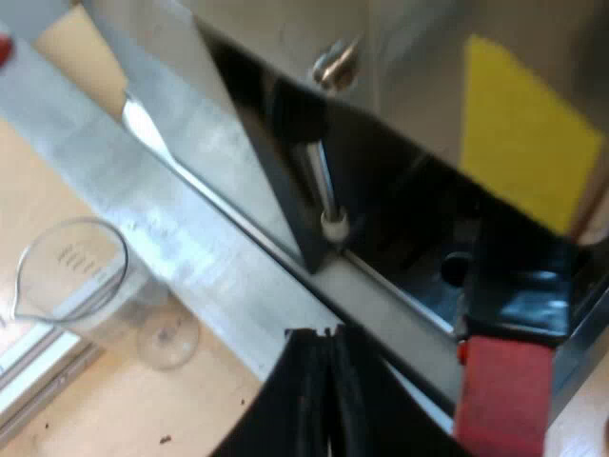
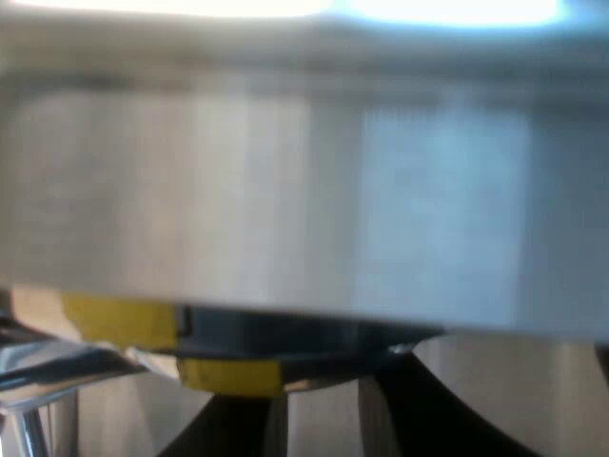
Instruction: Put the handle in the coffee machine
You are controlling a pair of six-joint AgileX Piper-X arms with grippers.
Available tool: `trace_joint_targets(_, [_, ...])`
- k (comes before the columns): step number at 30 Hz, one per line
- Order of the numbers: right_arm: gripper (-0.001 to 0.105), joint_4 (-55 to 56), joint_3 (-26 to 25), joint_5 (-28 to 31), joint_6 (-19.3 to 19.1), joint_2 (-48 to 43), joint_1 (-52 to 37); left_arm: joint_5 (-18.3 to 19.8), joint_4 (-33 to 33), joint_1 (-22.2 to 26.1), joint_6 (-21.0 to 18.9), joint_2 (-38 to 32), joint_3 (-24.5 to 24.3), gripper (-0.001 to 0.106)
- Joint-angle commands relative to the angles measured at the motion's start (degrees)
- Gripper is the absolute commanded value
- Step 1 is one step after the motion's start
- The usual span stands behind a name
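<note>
the handle [image 1: 504, 400] sits at the espresso machine's [image 1: 409, 76] front, red end out. my left gripper [image 1: 328, 357] is pinched together, empty; my right gripper [image 2: 324, 405] is only partly open. i'd twist the handle fully home, slowly.

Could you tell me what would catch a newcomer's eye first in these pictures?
The bright yellow patch on the metal body of the espresso machine stands out first, along with the handle's red end at the machine's front. A clear measuring glass stands on the wooden table beside the machine's base, near my shut left gripper.
</note>
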Motion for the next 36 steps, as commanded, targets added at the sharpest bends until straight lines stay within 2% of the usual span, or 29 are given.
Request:
trace_joint_targets(1, [0.023,-7.33,-1.46,0.04,-0.48,-3.32,0.17,-5.03,-0.8,-2.53,-0.04,2.8,-0.45,0.0])
trace_joint_targets(7, [0.023,-7.33,-1.46,0.04,-0.48,-3.32,0.17,-6.24,-0.33,-2.87,-0.04,5.71,-0.45,0.0])
trace_joint_targets(9, [0.023,-7.33,-1.46,0.04,-0.48,-3.32,0.17,-6.23,1.36,-2.87,0.48,5.92,-0.45,0.0])
trace_joint_targets(11, [0.023,-7.33,-1.46,0.04,-0.48,-3.32,0.17,-6.23,5.04,-3.46,3.51,5.89,-0.45,0.0])
trace_joint_targets(15, [0.023,-7.33,-1.46,0.04,-0.48,-3.32,0.17,-5.57,9.26,-5.15,6.43,5.89,-0.45,0.0])
trace_joint_targets(22, [0.023,-7.33,-1.46,0.04,-0.63,-3.32,0.17,-5.09,14.07,-9.68,6.42,5.89,-0.45,0.0])
trace_joint_targets(24, [0.023,-7.33,-1.46,0.04,-0.63,-3.32,0.17,-3.57,15.08,-10.41,5.8,5.89,-0.45,0.0])
trace_joint_targets(26, [0.023,-7.17,-1.46,0.23,-0.63,-3.64,0.28,-0.79,15.55,-10.51,3.07,5.58,-0.45,0.0])
trace_joint_targets(28, [0.023,-7.18,-1.46,0.22,-0.77,-3.88,0.22,0.35,15.53,-10.51,1.12,5.4,-0.45,0.0])
trace_joint_targets(32, [0.023,-7.18,-1.46,0.22,-3.26,-4.52,0.22,1.14,15.68,-10.51,-0.11,4.96,-0.45,0.0])
trace_joint_targets(36, [0.023,-6.74,-1.46,0.36,-3.25,-4.66,0.45,2.42,15.67,-10.51,-1.44,4.97,-0.45,0.0])
